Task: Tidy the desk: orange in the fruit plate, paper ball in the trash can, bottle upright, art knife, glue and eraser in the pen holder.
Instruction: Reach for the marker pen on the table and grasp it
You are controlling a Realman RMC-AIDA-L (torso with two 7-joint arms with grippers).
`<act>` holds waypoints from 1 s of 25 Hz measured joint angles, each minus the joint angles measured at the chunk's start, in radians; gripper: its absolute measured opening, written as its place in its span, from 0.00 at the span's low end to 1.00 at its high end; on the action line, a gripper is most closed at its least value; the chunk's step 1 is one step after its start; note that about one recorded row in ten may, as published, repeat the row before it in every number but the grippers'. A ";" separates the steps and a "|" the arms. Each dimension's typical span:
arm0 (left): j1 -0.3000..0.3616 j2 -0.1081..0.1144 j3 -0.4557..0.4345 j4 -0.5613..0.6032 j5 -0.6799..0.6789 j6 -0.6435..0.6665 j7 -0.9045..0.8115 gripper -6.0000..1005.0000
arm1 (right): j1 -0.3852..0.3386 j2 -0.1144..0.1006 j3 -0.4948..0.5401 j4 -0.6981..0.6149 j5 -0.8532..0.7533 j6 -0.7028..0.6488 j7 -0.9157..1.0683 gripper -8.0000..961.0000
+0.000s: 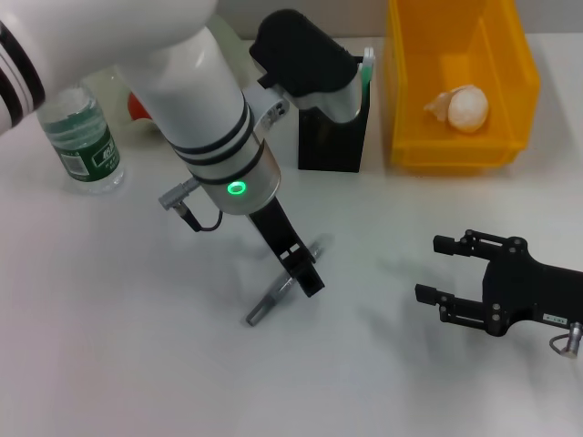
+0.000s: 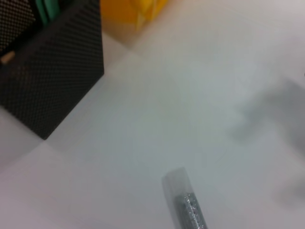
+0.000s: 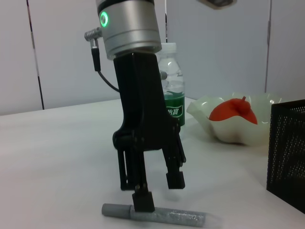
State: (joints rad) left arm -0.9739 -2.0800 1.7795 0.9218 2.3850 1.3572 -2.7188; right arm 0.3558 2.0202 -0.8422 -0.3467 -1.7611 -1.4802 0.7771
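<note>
A grey glitter glue stick (image 1: 273, 299) lies on the white desk. My left gripper (image 1: 305, 273) is down over it, open, with one finger on each side, as the right wrist view (image 3: 159, 191) shows over the stick (image 3: 157, 215). The stick's clear end shows in the left wrist view (image 2: 186, 202). The bottle (image 1: 86, 137) stands upright. The orange (image 3: 233, 109) sits in the fruit plate (image 3: 238, 136). The paper ball (image 1: 465, 107) lies in the trash can (image 1: 455, 150). The pen holder (image 1: 332, 137) holds a green-handled item. My right gripper (image 1: 430, 269) rests open at the desk's right.
The pen holder (image 2: 52, 81) stands just beyond the glue stick, with the yellow bin (image 2: 133, 12) beside it. My left arm (image 1: 200, 100) hides most of the fruit plate in the head view. A small beige bit shows inside the pen holder.
</note>
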 joint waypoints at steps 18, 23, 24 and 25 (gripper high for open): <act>0.023 0.000 0.148 0.042 0.031 -0.067 0.009 0.60 | -0.005 0.000 0.003 0.000 0.000 -0.011 -0.004 0.71; 0.027 0.000 0.157 0.045 0.034 -0.076 0.013 0.54 | -0.006 0.001 0.004 0.000 0.000 -0.011 -0.004 0.71; 0.027 0.000 0.163 0.046 0.034 -0.077 0.015 0.54 | -0.006 0.001 0.004 0.000 0.000 -0.011 -0.004 0.71; 0.027 0.000 0.167 0.046 0.034 -0.077 0.015 0.54 | -0.006 0.001 0.005 0.000 0.000 -0.011 -0.004 0.71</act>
State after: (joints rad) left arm -0.9465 -2.0800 1.9462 0.9674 2.4191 1.2801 -2.7035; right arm 0.3496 2.0212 -0.8372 -0.3466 -1.7609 -1.4911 0.7731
